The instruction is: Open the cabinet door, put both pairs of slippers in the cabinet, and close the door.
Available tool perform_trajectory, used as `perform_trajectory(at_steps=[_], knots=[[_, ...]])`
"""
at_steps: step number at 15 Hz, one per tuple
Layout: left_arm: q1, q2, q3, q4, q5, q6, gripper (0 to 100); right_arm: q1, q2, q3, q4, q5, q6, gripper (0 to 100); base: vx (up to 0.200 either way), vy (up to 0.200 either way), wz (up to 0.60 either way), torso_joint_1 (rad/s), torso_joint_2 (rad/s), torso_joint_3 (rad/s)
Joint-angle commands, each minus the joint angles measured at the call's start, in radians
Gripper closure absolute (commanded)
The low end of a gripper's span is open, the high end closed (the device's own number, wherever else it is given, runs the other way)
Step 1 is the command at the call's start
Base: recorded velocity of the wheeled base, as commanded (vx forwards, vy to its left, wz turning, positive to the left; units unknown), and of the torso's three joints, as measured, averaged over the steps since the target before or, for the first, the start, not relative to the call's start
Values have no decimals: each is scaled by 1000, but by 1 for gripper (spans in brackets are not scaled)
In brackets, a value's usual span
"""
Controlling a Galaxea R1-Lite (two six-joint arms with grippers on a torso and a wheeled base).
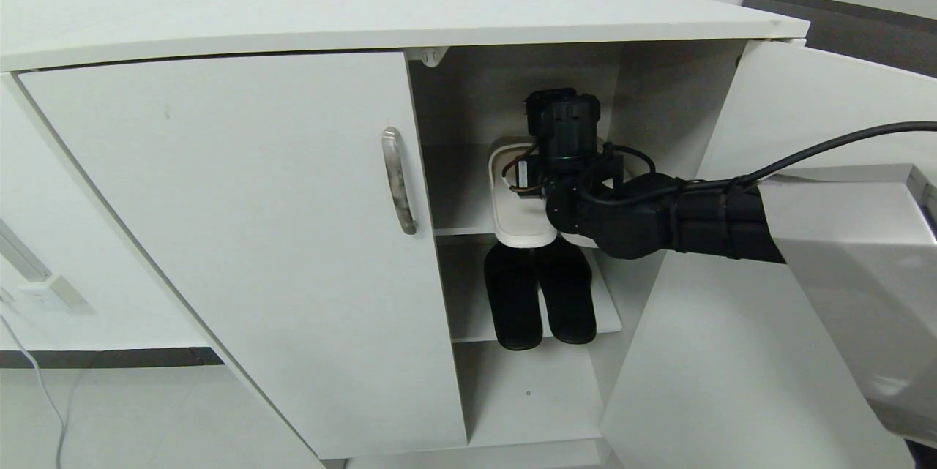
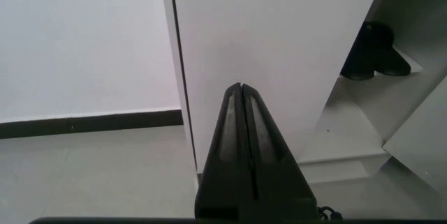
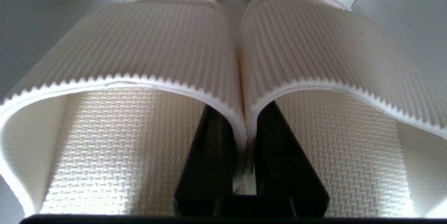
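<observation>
A pair of white slippers [image 1: 516, 224] [image 3: 174, 49] is on the cabinet's upper shelf [image 1: 457, 191], heels jutting past its front edge. My right gripper [image 3: 241, 123] reaches in through the open side with one finger inside each slipper, shut on the two inner walls pressed together. A pair of black slippers [image 1: 542, 297] [image 2: 377, 60] lies side by side on the shelf below [image 1: 468, 293]. My left gripper [image 2: 241, 88] is shut and holds nothing, low in front of the closed left door [image 2: 265, 49].
The left door [image 1: 241, 235] is closed, with a metal handle [image 1: 397, 180] at its inner edge. The right door [image 1: 732, 308] is swung wide open beside my right arm. Bare floor [image 2: 91, 175] lies to the left of the cabinet.
</observation>
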Motion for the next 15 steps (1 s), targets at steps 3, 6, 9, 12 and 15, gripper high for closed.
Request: perform_trajectory(at_steps=[3, 6, 9, 12, 15], knots=[[0, 0, 0, 0, 2, 0, 100, -1, 0, -5, 1, 0, -1, 100, 0, 0, 0, 0, 0, 0], [0, 0, 0, 0, 3, 0, 100, 2, -2, -10, 20, 0, -1, 100, 0, 0, 0, 0, 0, 0], [0, 0, 0, 0, 3, -1, 100, 6, -11, -2, 24, 0, -1, 0, 0, 0, 0, 0, 0, 0], [0, 0, 2, 0, 2, -1, 100, 17, -28, 10, 43, 0, -1, 0, 0, 0, 0, 0, 0, 0], [0, 0, 2, 0, 2, -1, 100, 25, -46, 33, 43, 0, -2, 0, 0, 0, 0, 0, 0, 0]])
